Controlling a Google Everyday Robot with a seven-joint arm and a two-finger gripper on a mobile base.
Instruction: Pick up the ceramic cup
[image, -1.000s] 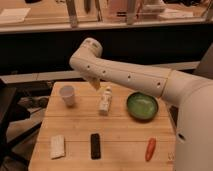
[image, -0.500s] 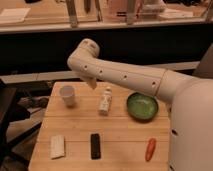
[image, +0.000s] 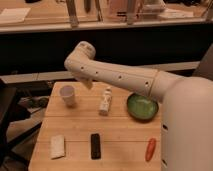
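Note:
The ceramic cup (image: 68, 95) is small, white and handleless, standing upright at the back left of the wooden table (image: 80, 125). My white arm reaches in from the right, bending above the table's back edge. The gripper (image: 87, 83) hangs below that bend, just right of the cup and slightly above it, apart from it. It holds nothing that I can see.
A whitish bottle-like figure (image: 105, 101) stands right of the cup. A green bowl (image: 142, 106) sits at the back right. Near the front lie a white packet (image: 58, 146), a black bar (image: 95, 146) and an orange-red object (image: 150, 149). A dark counter runs behind the table.
My arm's bend and the gripper have shifted left, closer to the cup. The things on the table have not moved.

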